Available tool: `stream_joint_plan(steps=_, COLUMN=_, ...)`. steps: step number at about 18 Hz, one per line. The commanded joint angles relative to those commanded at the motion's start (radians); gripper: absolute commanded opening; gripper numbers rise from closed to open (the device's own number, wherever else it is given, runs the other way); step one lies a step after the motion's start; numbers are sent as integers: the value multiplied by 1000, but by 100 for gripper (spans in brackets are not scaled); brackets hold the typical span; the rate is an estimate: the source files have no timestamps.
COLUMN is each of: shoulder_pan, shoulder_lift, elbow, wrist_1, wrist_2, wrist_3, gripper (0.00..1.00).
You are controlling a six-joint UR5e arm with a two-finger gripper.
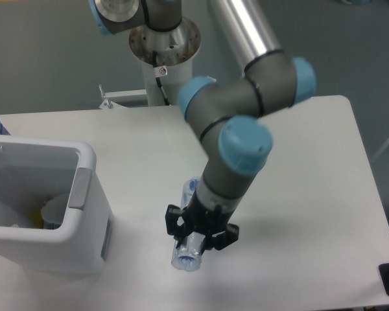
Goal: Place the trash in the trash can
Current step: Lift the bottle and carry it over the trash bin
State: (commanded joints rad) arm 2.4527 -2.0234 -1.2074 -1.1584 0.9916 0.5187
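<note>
End effector (pixel 196 241) sits well above the bench (pixel 298 194), fingers either side of the plastic bottle (pixel 189 249); looks closed on it, though whether the grip is firm can't be told. Bottle lies right of the trash can (pixel 84 194), well apart from it, clear base end toward the camera.

Left to right: can at left edge, some items already inside, not clear what. Bottle and end effector centre-bottom. No paper slip visible.

Risks, as judged: crushed bottle is slick and springy, could squirt out mid-carry; held near one end it may swing and clip the can's thick rim; low carry could knock the can.
</note>
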Motion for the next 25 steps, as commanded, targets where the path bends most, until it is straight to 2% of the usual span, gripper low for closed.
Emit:
stream_joint_plan(steps=4, shoulder_pan=35, shoulder_lift=54, elbow=35, wrist_1=139, wrist_2=-224, wrist_3=-107, gripper=14)
stream_joint_plan(steps=7, shoulder_pan=34, shoulder_lift=90, elbow=37, wrist_1=229, wrist_2=-335, wrist_3=-138, gripper=14)
stream_joint_plan(steps=10, shoulder_pan=5, shoulder_lift=123, elbow=43, wrist_1=243, wrist_2=-355, wrist_3=-140, gripper=14)
stream_joint_plan(steps=16, shoulder_pan=-142, shoulder_lift=140, elbow=42, wrist_1=261, wrist_2=-372, wrist_3=-134, gripper=16)
stream_joint_plan(steps=18, shoulder_pan=-190, shoulder_lift=153, elbow=16, wrist_1=267, wrist_2=-373, wrist_3=-129, gripper=18)
stream_joint_plan(steps=25, shoulder_pan=-242, shoulder_lift=160, elbow=-52, wrist_1=335, wrist_2=-372, wrist_3=-125, gripper=24)
